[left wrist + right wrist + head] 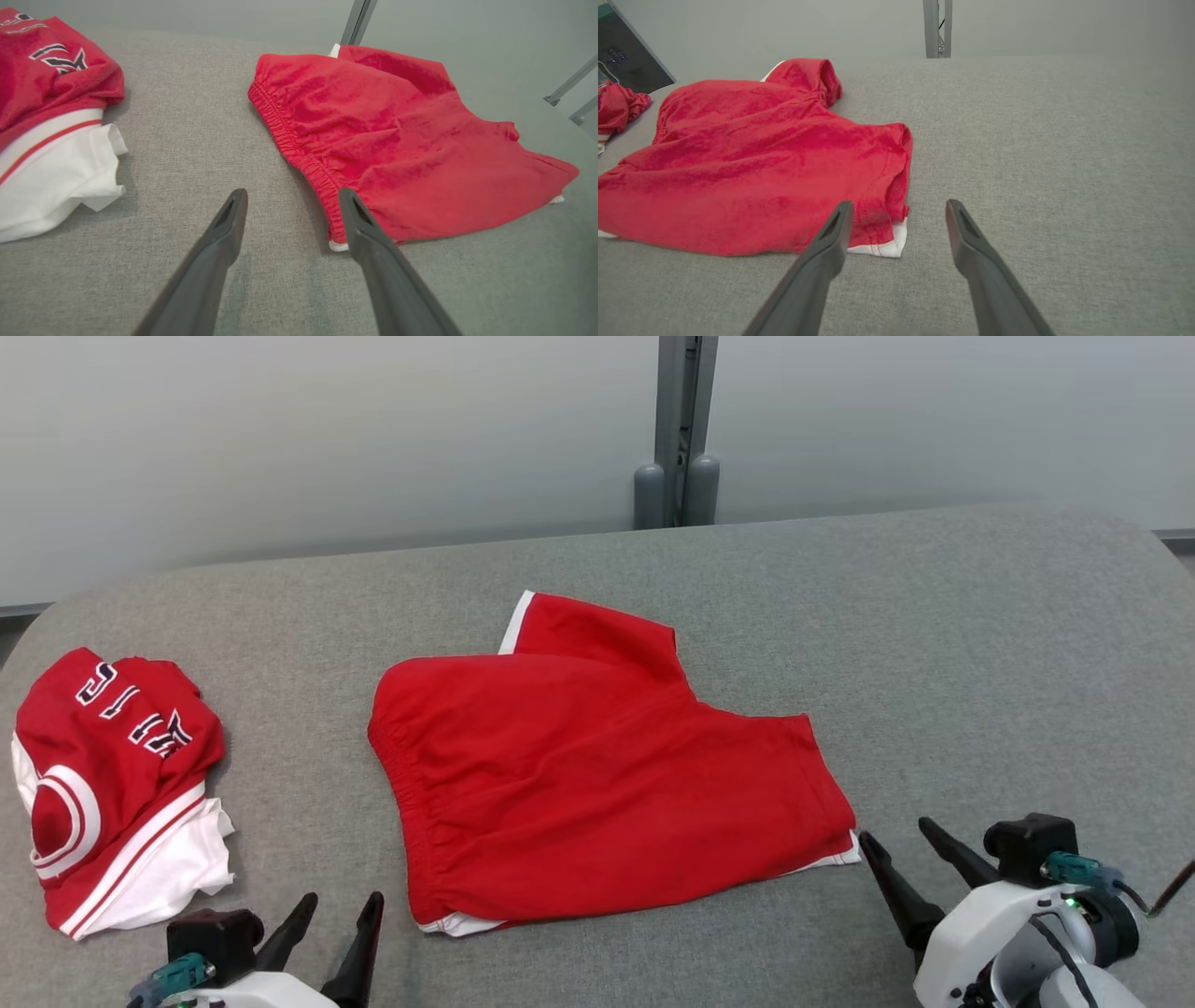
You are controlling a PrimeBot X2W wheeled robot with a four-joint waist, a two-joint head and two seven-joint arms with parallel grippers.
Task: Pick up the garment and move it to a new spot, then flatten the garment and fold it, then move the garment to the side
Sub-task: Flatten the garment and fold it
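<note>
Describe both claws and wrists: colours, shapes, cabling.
Left claw and right claw alike: two long tapered dark-grey fingers on a black block; white rounded wrist shell; teal connector. Right wrist shows a green light and thin dark cable.

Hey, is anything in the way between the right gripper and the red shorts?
Nothing visible. Bare grey surface separates the open right gripper from the near corner of the shorts; the crumpled jersey lies off to the left.

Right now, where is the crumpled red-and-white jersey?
In the head view, the jersey lies left on the grey fabric table, left of the red shorts.
</note>
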